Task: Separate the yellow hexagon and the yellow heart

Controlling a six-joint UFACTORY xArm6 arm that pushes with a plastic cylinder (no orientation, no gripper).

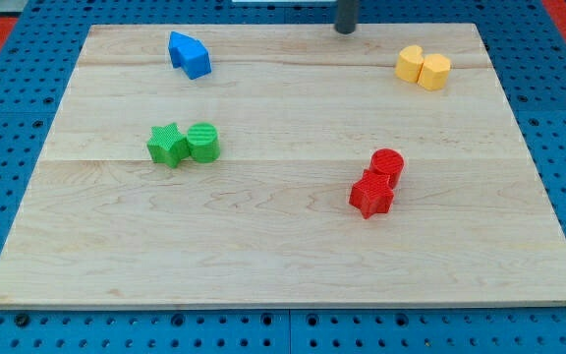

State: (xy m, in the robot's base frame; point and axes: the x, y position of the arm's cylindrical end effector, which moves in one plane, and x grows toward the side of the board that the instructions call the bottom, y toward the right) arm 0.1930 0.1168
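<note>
Dark rod upright, my tip (346,29) at board's top edge

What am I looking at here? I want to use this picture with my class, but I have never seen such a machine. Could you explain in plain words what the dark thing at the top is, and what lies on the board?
There is only one picture, from one camera looking down at a slant onto a pale wooden board that rests on a blue perforated base.

The dark thing at the view's top is the lower end of a robot arm's rod. It has no hand and holds nothing; my tip only pushes blocks by sliding along the board.

Right now it touches no block. The nearest ones are the yellow pair at the view's upper right: the yellow heart and the yellow hexagon, side by side and touching.

Also there: a blue triangle against a blue cube at upper left, a green star against a green cylinder, and a red cylinder against a red star.
</note>
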